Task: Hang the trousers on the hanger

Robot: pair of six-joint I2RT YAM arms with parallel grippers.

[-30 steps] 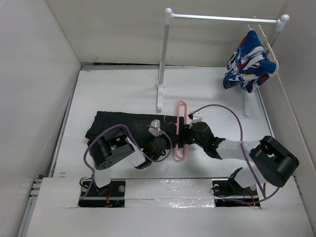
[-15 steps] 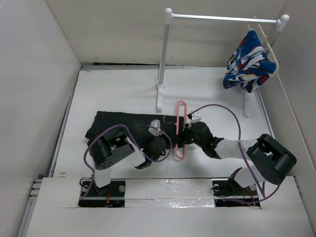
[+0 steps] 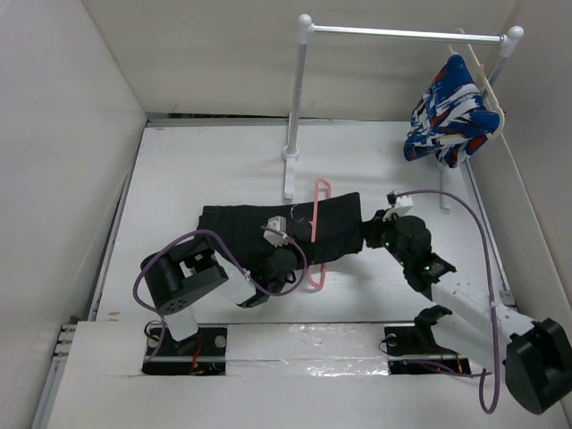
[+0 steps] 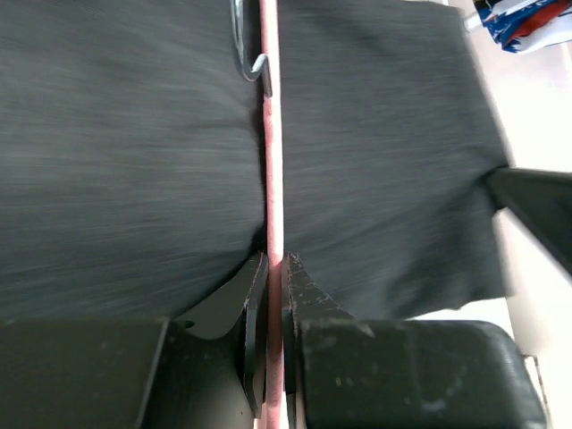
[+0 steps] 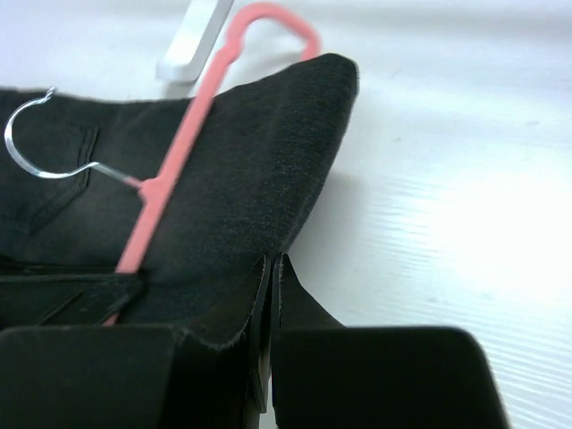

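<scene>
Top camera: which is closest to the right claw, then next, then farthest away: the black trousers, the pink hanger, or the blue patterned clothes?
1. The trousers: the right claw pinches their right edge, so they touch.
2. The hanger: just left of the claw, lying across the trousers.
3. The blue patterned garment: far back on the right, hanging from the rail.

The trousers (image 4: 134, 161) are matt black cloth, finely ribbed; the hanger (image 4: 272, 161) is smooth pink plastic with a shiny metal hook (image 5: 107, 170).
</scene>
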